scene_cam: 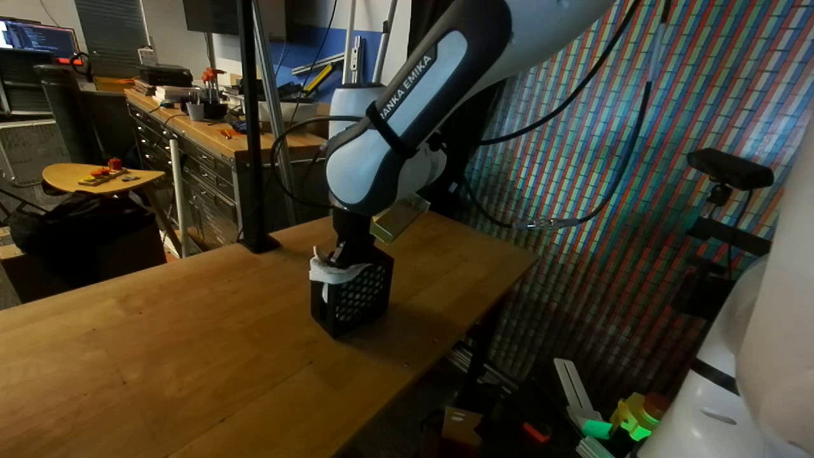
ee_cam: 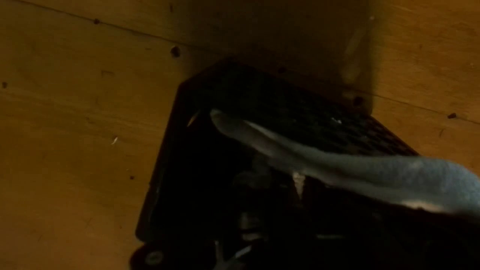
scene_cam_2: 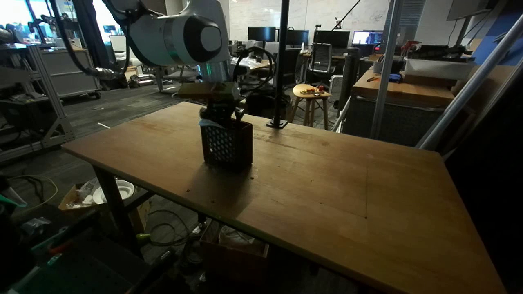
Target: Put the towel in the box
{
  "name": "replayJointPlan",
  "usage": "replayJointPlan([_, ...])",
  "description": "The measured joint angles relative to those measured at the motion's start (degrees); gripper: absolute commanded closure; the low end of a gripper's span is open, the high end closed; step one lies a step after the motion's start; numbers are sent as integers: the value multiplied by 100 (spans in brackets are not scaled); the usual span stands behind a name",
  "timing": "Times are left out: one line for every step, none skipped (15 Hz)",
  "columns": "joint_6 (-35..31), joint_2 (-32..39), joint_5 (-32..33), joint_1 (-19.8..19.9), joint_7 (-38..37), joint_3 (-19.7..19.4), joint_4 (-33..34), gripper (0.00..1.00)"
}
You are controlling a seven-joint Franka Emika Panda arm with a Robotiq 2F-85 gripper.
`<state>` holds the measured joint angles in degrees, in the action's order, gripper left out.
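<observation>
The arm [scene_cam: 423,89] reads "RANKA EMIKA", its start under a strap [scene_cam: 389,130]; a far screen [scene_cam: 39,41] and whiteboard [scene_cam_2: 314,11] bear illegible writing.

Box [scene_cam_2: 243,145] on table [scene_cam: 191,356]; towel [scene_cam: 337,273] partly inside, partly over box rim.

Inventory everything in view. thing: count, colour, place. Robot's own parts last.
table: 1, brown wood, foreground
box: 1, black, on the table
towel: 1, pale grey, over the box's rim, apparently partly inside
post: 1, black, on the table
stool: 1, light wood, beyond the table
small items: several, red and yellow, on the stool
drawer cabinet: at least one, dark, beyond the table
monitors: at least four, mostly dark, background
patterned backdrop: 1, multicoloured, beside the table
cartons: at least two, brown, floor
other clutter: uncounted, mixed colours, background and floor
arm: 1, white and black, over the table
wrist block: 1, yellowish, on the arm
fingers: count hidden, black, at the box's mouth
</observation>
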<state>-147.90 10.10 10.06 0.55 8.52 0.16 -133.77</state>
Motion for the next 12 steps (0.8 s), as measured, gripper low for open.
replayJointPlan([0,130,-179,5,144,24,33,90])
replayJointPlan([1,259,-359,15,286,56,79,90])
replayJointPlan([12,337,-517,31,420,91,148,90])
replayJointPlan([51,371,-650,50,534,121,202,90])
replayJointPlan([89,392,-743,66,619,143,243,90])
replayJointPlan([135,411,-811,80,676,158,282,90])
replayJointPlan([169,427,-861,92,723,168,315,89])
replayJointPlan([214,438,-881,99,746,173,344,89])
replayJointPlan([250,449,-883,99,749,173,373,89])
replayJointPlan([270,457,-883,99,749,174,392,89])
replayJointPlan([277,460,-883,99,749,174,403,88])
replayJointPlan([279,463,-881,99,745,172,415,84])
